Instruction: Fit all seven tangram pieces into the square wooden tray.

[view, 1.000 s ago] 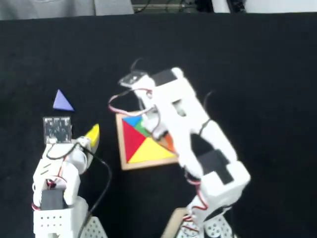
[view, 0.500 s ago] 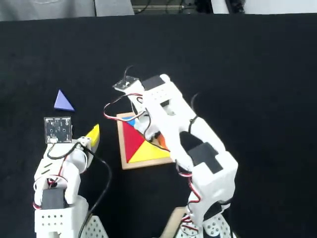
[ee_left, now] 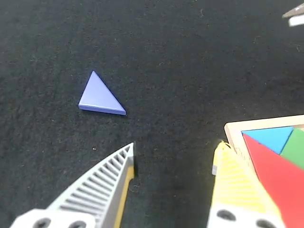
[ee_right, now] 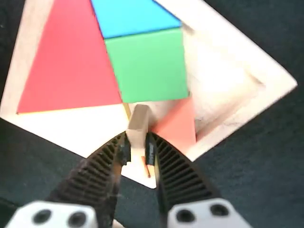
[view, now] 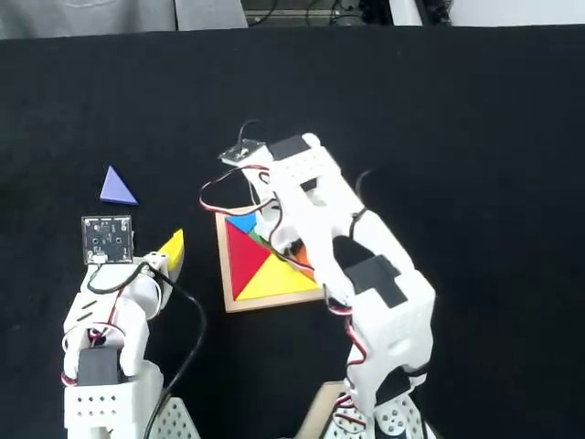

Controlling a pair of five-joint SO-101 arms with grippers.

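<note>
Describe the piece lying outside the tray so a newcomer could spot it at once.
Find the wooden tray at mid-table, then the left gripper beside it. Beyond that gripper a small violet-blue triangle lies flat on the black cloth, apart from the coloured pieces inside the tray.

A black cloth spreads wide; dark cables (tangled) lie beyond its far edge.

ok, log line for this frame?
left fingers: open, purple triangle loose on table | right fingers: shut on pale piece, over tray | tray part filled
</note>
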